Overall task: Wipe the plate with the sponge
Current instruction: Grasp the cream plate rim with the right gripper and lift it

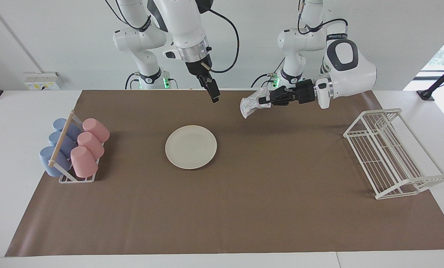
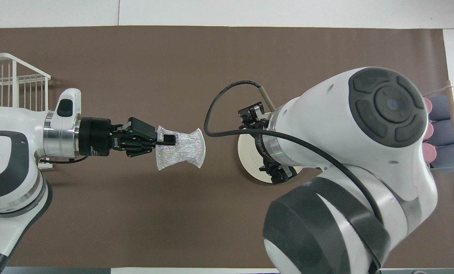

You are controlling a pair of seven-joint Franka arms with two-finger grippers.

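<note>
Plate (image 1: 191, 147): lies flat on the brown mat (image 1: 244, 223) near the middle of the table; bare in the facing view; mostly hidden under the right arm in the overhead view, only an edge showing (image 2: 247, 160)
Sponge (image 1: 252, 104): a crumpled silvery piece, held up in the air, hanging off the tip of the left claw; over bare mat, not over the plate
Left claw (image 1: 268, 99): fingers pinched tight on one edge of the sponge; arm stretched level, pointing toward the right arm's end of the table
Right claw (image 1: 212, 92): hangs raised, pointing down, over the plate; holds nothing; jaws spread as wide as they go; touching nothing
Key relation: plate lies from the sponge toward the right arm's end of the table, lower down and about as far from the robots; sponge and plate well apart; the right claw is the closer one to the plate, but the left one carries the sponge
Coming move, as I judge it: left arm carries on along its own pointing line, then hands the sponge to the right claw
Risk: the two arms crowd together above the plate
Cup rack (image 1: 74, 149): at the right arm's end
Wire rack (image 1: 393, 156): at the left arm's end
</note>
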